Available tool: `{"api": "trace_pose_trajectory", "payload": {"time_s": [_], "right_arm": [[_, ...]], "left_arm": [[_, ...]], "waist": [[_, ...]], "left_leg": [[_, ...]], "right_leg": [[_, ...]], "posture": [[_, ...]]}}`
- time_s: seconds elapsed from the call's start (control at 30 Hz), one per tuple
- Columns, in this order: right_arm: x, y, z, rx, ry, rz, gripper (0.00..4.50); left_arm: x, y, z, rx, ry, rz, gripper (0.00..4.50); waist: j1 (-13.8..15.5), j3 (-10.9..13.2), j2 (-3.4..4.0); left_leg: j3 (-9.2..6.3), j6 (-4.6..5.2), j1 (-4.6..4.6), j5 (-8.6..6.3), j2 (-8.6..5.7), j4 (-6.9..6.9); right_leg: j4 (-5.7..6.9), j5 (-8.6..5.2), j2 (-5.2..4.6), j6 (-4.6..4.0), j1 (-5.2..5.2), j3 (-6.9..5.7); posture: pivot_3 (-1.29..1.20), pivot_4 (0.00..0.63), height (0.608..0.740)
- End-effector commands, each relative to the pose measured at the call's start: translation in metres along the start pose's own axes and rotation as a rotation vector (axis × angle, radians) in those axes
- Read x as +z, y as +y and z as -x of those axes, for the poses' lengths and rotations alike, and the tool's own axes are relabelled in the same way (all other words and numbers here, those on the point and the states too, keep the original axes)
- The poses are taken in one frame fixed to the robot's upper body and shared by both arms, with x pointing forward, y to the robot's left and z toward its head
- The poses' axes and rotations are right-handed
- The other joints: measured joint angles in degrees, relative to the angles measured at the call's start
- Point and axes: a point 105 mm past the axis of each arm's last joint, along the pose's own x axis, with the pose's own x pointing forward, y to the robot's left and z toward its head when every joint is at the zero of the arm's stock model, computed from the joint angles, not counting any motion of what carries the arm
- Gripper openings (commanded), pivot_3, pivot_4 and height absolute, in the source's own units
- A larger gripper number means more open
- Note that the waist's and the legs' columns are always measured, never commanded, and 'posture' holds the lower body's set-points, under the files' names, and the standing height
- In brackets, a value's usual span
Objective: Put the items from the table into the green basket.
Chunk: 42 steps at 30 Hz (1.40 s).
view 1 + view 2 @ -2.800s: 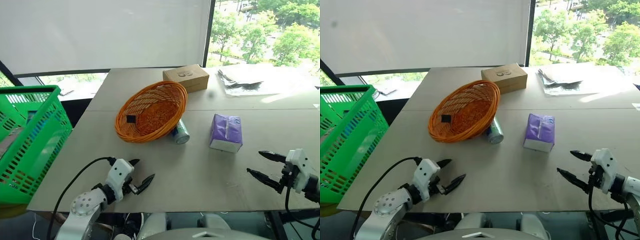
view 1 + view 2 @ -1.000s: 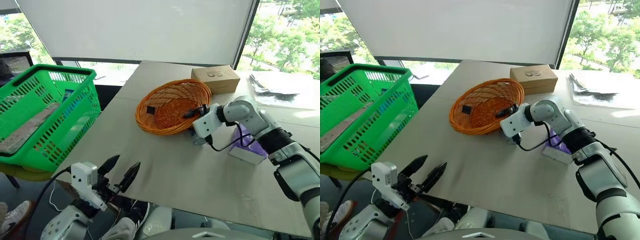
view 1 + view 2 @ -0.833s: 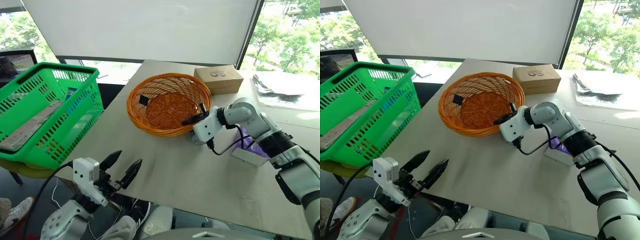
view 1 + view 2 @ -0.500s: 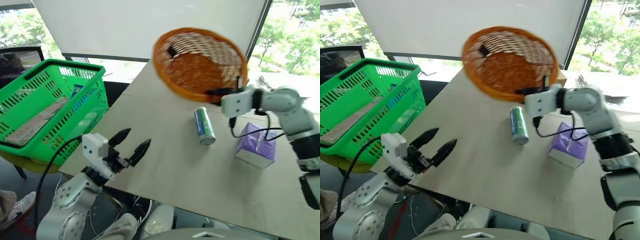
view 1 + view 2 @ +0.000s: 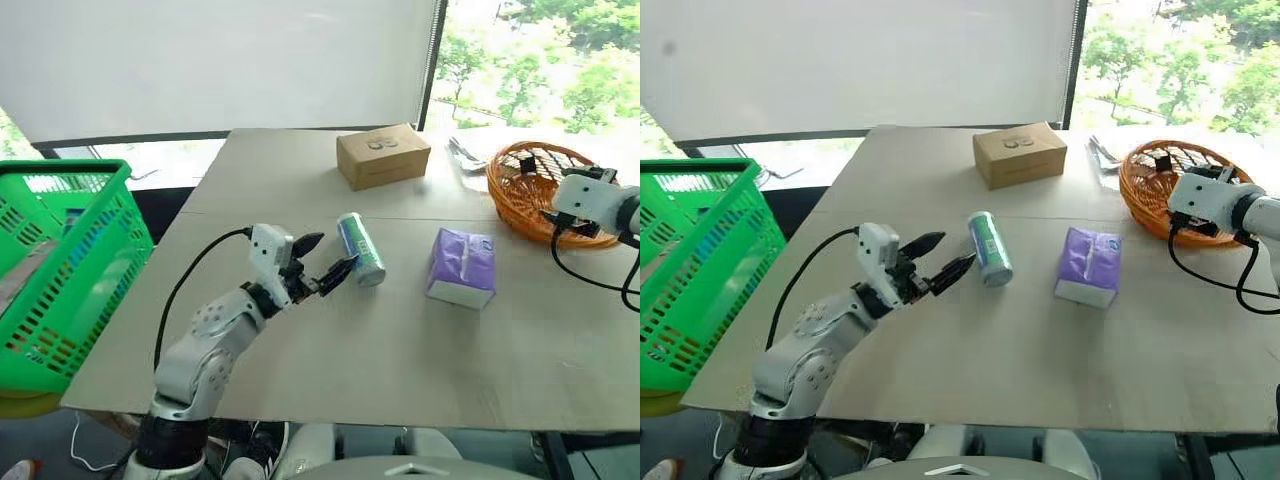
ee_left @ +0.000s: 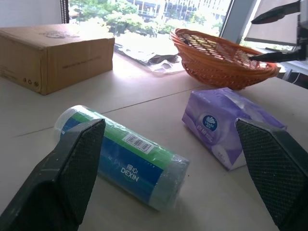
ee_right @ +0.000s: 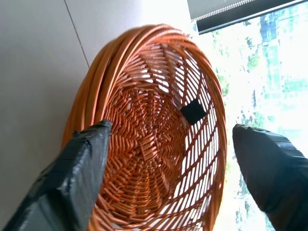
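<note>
A plastic-wrapped roll (image 5: 360, 248) with a blue and green label lies on its side at the middle of the table (image 5: 400, 350). My left gripper (image 5: 335, 252) is open, its fingertips just short of the roll; in the left wrist view the roll (image 6: 122, 156) lies between the fingers (image 6: 79, 159). The purple-and-white tissue pack (image 5: 462, 267) lies to the roll's right. The green basket (image 5: 60, 270) stands off the table's left edge. My right gripper (image 7: 172, 126) is open over the orange wicker bowl (image 5: 545, 185) at the far right.
A brown cardboard box (image 5: 384, 155) sits at the back of the table, behind the roll. Silvery sheets (image 5: 468, 150) lie beyond it, by the window. A seam line (image 5: 240, 215) crosses the table. The green basket holds some flat goods.
My right gripper lifted the wicker bowl off the roll, carried it to the table's right side and opened. My left gripper moved forward to the roll. The camera swung right.
</note>
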Motion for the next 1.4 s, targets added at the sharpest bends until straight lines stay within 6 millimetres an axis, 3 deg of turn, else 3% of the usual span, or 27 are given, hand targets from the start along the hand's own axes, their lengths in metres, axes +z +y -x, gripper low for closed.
{"api": "trace_pose_trajectory", "payload": {"time_s": [0.03,0.1,0.2,0.4,0.67,0.87,1.17,1.3,1.33,1.4], "right_arm": [[0.049,0.017,0.024,0.119,-0.229,-0.196,4.47],[0.086,0.038,0.042,0.205,-0.433,-0.383,4.47],[0.111,0.054,0.062,0.258,-0.548,-0.508,4.47],[0.146,0.086,0.103,0.389,-0.675,-0.700,4.47],[0.135,0.101,0.102,0.345,-0.576,-0.708,4.47],[0.136,0.100,0.103,0.358,-0.574,-0.701,4.47],[0.102,0.099,0.087,0.277,-0.344,-0.712,4.47],[0.099,0.100,0.089,0.274,-0.328,-0.728,4.47],[0.100,0.100,0.089,0.274,-0.329,-0.728,4.50],[0.100,0.100,0.089,0.272,-0.330,-0.726,4.50]], "left_arm": [[0.008,-0.004,-0.027,0.014,0.006,-0.010,4.50],[0.003,-0.009,-0.048,0.023,0.054,0.020,4.50],[-0.005,-0.002,-0.061,0.118,0.123,0.075,4.50],[-0.034,0.016,-0.057,0.311,0.319,0.149,4.50],[-0.053,0.031,-0.036,0.513,0.451,0.146,4.50],[-0.072,0.036,-0.018,0.598,0.543,0.169,4.50],[-0.095,0.031,-0.024,0.631,0.615,0.312,4.50],[-0.095,0.032,-0.025,0.682,0.579,0.382,4.50],[-0.095,0.032,-0.025,0.690,0.575,0.398,3.96],[-0.096,0.028,-0.027,0.677,0.567,0.424,3.28]], "waist": [[-0.2,0.0,-0.01],[-0.5,0.0,-0.02],[-0.6,0.0,-0.04],[-2.1,0.1,-0.17],[-3.6,-0.1,-0.09],[-4.7,-0.1,-0.13],[-4.9,-0.2,-0.27],[-5.0,-0.2,-0.26],[-5.0,-0.2,-0.26],[-5.0,-0.2,-0.25]], "left_leg": [[-0.03,0.01,0.14,-0.01,0.00,0.03],[-0.04,0.02,0.29,-0.02,0.00,0.05],[-0.12,0.02,0.27,-0.02,-0.02,0.08],[-0.16,0.03,0.28,-0.04,-0.03,0.07],[-0.12,0.03,0.55,-0.04,-0.11,0.10],[-0.13,0.02,0.48,-0.04,-0.10,0.09],[-0.07,0.02,0.49,-0.06,-0.12,0.06],[-0.05,0.02,0.46,-0.06,-0.11,-0.02],[-0.05,0.02,0.46,-0.07,-0.11,-0.05],[-0.04,0.02,0.46,-0.07,-0.11,-0.05]], "right_leg": [[-0.02,0.00,0.00,0.01,0.15,-0.01],[-0.06,-0.01,0.00,0.04,0.37,0.01],[-0.07,0.00,0.01,0.07,0.40,-0.02],[-0.09,-0.03,0.01,0.12,0.41,-0.01],[-0.09,0.05,0.04,0.31,0.72,0.12],[-0.18,0.01,0.07,0.36,0.71,0.16],[-0.25,-0.01,0.07,0.40,0.71,0.26],[-0.29,-0.01,0.10,0.40,0.71,0.34],[-0.30,-0.01,0.11,0.40,0.71,0.37],[-0.31,-0.02,0.11,0.42,0.73,0.38]], "posture": [[0.01,0.000,0.740],[-0.02,0.000,0.740],[-0.06,0.000,0.740],[-0.11,0.000,0.740],[-0.14,0.000,0.740],[-0.14,0.000,0.740],[-0.15,0.000,0.740],[-0.17,0.000,0.740],[-0.17,0.000,0.740],[-0.17,0.000,0.740]]}}
